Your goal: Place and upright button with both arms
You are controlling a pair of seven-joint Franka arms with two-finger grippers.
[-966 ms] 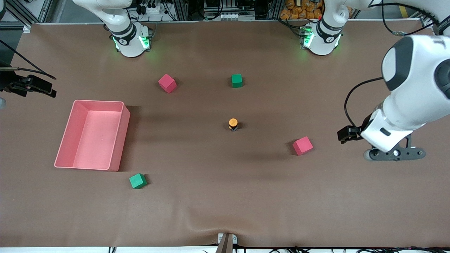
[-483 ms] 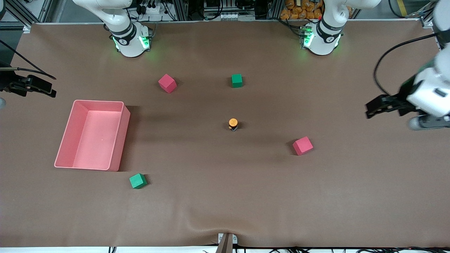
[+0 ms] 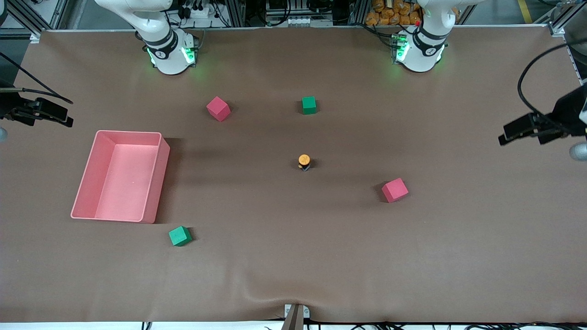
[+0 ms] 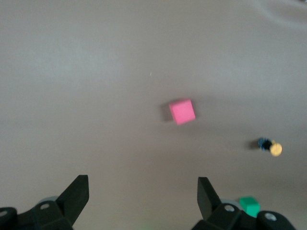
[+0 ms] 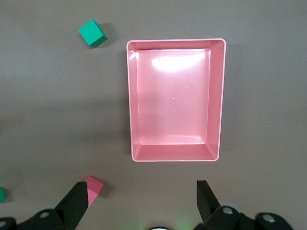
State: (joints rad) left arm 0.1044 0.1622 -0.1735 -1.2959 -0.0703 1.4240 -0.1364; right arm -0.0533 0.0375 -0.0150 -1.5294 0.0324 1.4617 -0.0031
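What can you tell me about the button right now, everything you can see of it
The button is tiny, with a round orange cap over a black blocky body. It stands cap up on the brown table near the middle, alone, and nothing touches it but the table. It lies nearer the front camera than one green cube, and the nearest pink cube sits toward the left arm's end.

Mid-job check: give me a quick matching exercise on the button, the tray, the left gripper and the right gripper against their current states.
1. button
2. pink tray
3. left gripper
4. right gripper

A. open, over the table beside the pink tray
B. upright, orange cap on top
C. open, over the table's edge at the left arm's end
D. holds nothing

Pairs: 1-B, 2-D, 3-C, 4-A
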